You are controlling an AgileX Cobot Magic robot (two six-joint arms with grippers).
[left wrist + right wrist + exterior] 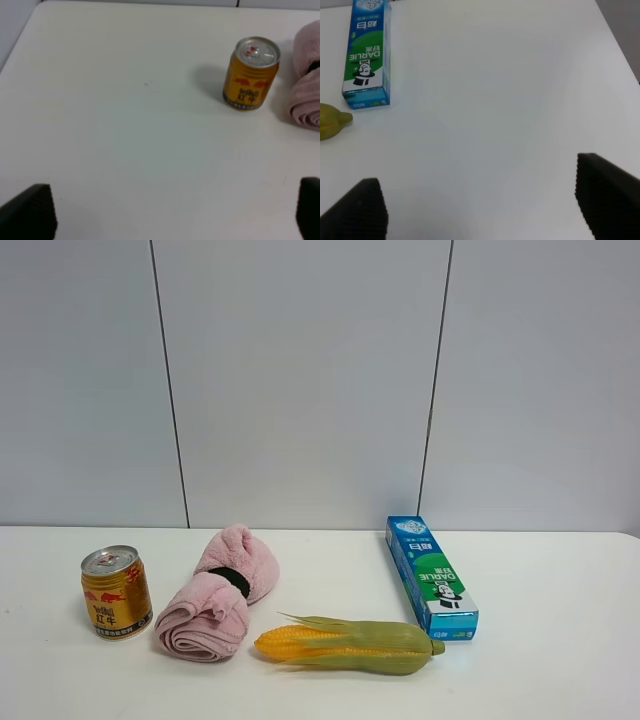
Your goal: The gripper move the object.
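Upright gold can (250, 74) beside pink towel (306, 82); both grippers' fingers apart, holding nothing

We see a broad, smooth white tabletop (560, 680) filling the lower part of the exterior view, its far edge meeting a pale grey panelled wall (300, 380). Two thin dark vertical seams (168, 380) split that wall into three flat panels. The light is soft and even, casting only faint shadows on the matte surface. In the wrist views the same white tabletop stretches bare beyond the fingers, with a rounded table corner (600, 6) well ahead of them.
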